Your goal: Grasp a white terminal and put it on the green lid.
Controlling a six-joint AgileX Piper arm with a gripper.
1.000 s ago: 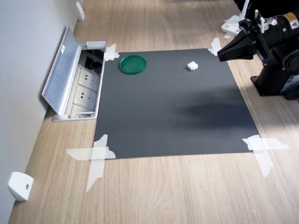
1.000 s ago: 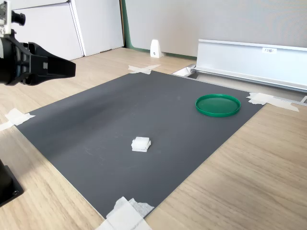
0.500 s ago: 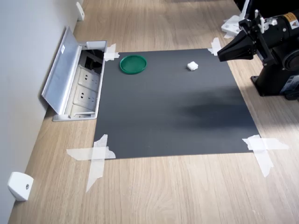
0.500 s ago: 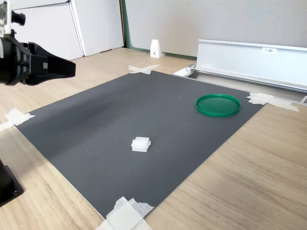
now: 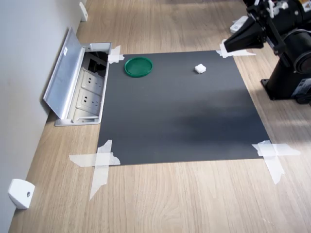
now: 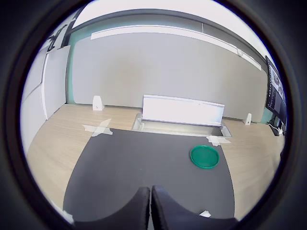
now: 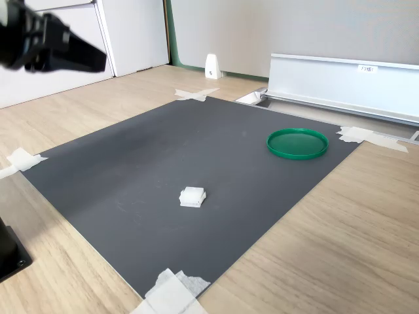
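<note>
I'm on the approach: my pincer (image 5: 227, 47), clenched and empty, must open and descend onto the white terminal (image 5: 199, 69).

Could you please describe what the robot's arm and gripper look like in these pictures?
The arm is matt black, with chunky rounded segments on a black base. Its gripper is also black, with two fingers tapering to a wedge-like point. A small yellow-orange label and pale fittings sit near the wrist.

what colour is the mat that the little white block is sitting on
Dark grey, plain with no pattern. The mat under the white terminal shows best in the second exterior view.
</note>
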